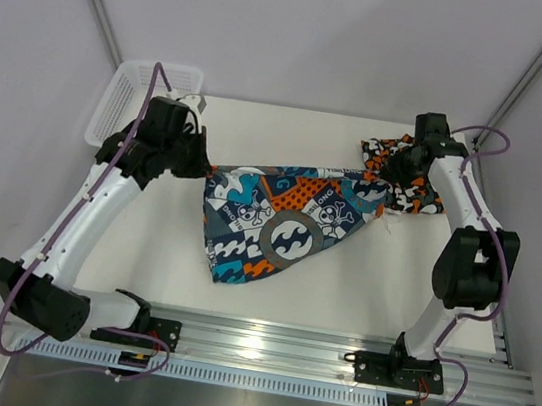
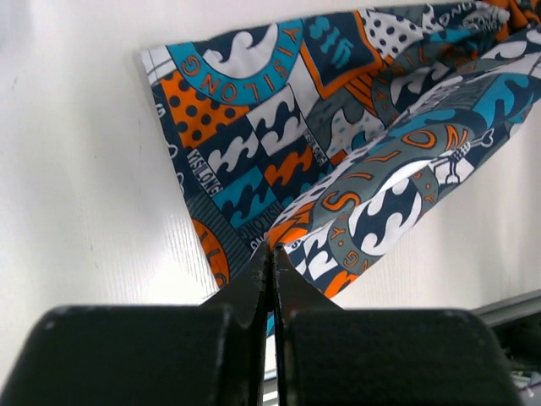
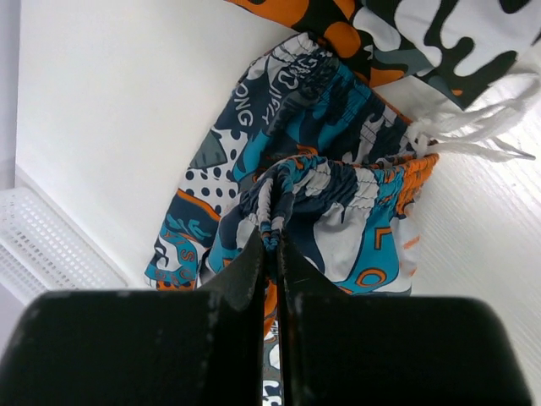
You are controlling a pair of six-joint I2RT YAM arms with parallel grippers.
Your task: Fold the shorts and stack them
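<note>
Shorts, count two: soft cartoon-print shorts, stretched between both grippers over mid-table; blotchy camouflage shorts, crumpled at the far right.
Left gripper: pinched on the cartoon pair's edge.
Right gripper: pinched on its gathered waistband.
Right wrist only: white drawstring.
Top and right wrist: one white mesh basket.

White mesh basket at far-left corner of white table

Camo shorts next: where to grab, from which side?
Probably the near edge of the camo shorts, coming down from above: they lie bunched flat on the table, and that edge shows clear of the cartoon shorts. Their waistband cannot be made out.
</note>
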